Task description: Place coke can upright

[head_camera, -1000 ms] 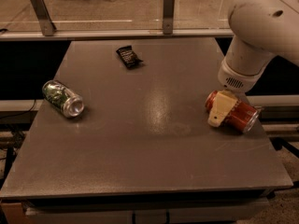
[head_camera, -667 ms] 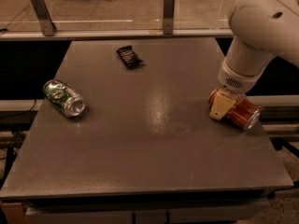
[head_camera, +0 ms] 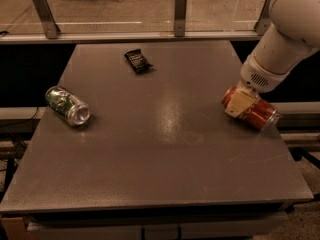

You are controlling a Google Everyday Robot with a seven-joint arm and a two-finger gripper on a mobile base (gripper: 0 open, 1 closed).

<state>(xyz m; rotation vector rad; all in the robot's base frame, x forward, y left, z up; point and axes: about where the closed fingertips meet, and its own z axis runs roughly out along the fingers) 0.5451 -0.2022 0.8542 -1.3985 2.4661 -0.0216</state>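
Note:
The red coke can (head_camera: 257, 114) lies on its side at the right edge of the dark table (head_camera: 165, 154), its silver end pointing right. My gripper (head_camera: 241, 102) is down over the left part of the can, one tan finger (head_camera: 239, 104) showing in front of it. The white arm (head_camera: 285, 29) comes in from the upper right and hides the far finger.
A green-and-silver can (head_camera: 67, 105) lies on its side near the table's left edge. A small black packet (head_camera: 137, 61) lies at the back centre. A rail with metal posts (head_camera: 180, 6) runs behind the table.
The gripper has moved slightly right over the coke can. The can has stayed on its side but shifted slightly toward the back.

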